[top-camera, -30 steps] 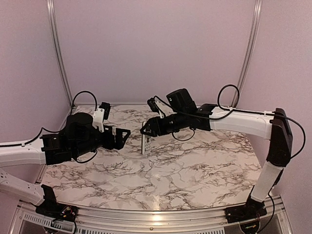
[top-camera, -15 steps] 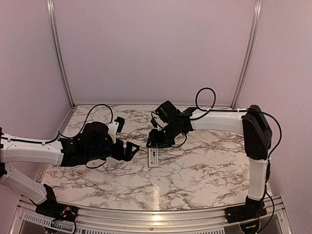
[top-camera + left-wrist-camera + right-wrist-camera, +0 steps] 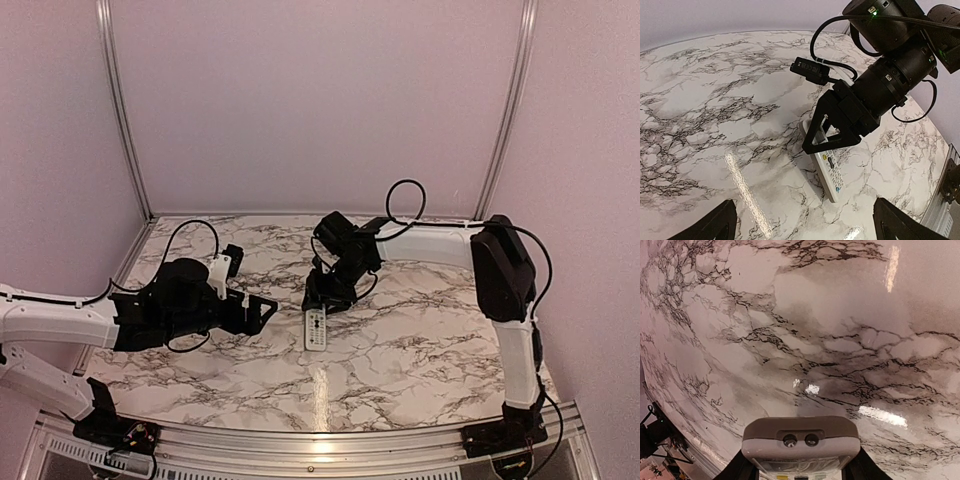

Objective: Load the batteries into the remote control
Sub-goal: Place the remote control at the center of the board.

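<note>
- Remote control [image 3: 316,330] lies buttons-up, one end pinched in the half-closed right gripper [image 3: 318,300], its long axis running straight out from those fingers.
- Left gripper [image 3: 262,312], wide open and empty, hovers near its side.

The surface [image 3: 400,360] looks like white marble stone with dark veins. It is smooth and very shiny, and bright lights glint on it. The remote control [image 3: 831,176] looks like smooth white plastic with a soft shine, and its end is a duller grey. The jaws look like black plastic, matt and a little rough. The right arm [image 3: 430,240] and the left arm [image 3: 50,322] have smooth, glossy white shells and matt black joints. The walls [image 3: 320,100] are flat and matt. The posts [image 3: 122,110] look like silver metal.
</note>
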Controlling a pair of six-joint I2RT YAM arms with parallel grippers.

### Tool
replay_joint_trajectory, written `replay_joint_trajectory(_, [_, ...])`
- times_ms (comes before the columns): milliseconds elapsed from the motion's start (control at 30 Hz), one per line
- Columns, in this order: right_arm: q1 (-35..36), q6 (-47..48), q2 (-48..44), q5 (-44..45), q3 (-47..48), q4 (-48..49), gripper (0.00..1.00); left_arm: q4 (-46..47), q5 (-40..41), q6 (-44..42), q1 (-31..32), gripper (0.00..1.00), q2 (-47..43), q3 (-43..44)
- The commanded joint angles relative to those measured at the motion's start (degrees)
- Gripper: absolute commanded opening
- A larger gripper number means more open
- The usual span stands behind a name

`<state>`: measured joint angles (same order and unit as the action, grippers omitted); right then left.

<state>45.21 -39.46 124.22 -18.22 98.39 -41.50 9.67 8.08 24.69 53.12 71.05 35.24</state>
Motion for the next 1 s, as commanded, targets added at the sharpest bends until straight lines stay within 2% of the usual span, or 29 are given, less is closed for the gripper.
replay_joint_trajectory(0, [-0.51, -1.03, 2.93, -1.01, 2.42, -5.52, 0.32, 2.57, 1.02, 0.79, -0.37, 0.99, -0.91, -2.5])
replay_joint_trajectory(167, [-1.3, -1.55, 5.41, -0.87, 5.68, -7.78, 0.36, 3.25, 1.35, 0.62, -0.45, 0.99, -1.6, -3.83])
replay_joint_trajectory(367, [-1.81, -3.67, 7.16, -2.17, 6.89, -8.34, 0.5, 3.96, 0.48, 0.49, -0.91, 0.99, -1.46, -4.2])
replay_joint_trajectory(467, [-1.88, -4.66, 7.47, -3.01, 7.06, -8.27, 0.62, 4.51, -0.29, 0.85, -1.22, 0.99, -1.44, -4.27])
replay_joint_trajectory(633, [-2.27, -5.0, 7.48, -3.6, 7.48, -8.05, 0.68, 4.16, -0.82, 0.25, -1.35, 0.99, -2.25, -4.35])
replay_joint_trajectory(833, [-2.32, -2.74, 3.74, -4.12, 7.1, -3.26, 0.72, 0.16, -2.31, -0.62, -2.48, 0.99, -3.39, -1.67])
replay_joint_trajectory(967, [-2.84, 0.91, -2.11, -6.99, 0.5, 4.94, 0.74, -6.26, -5.54, -2.24, -5.01, 0.99, -2.51, 3.93])
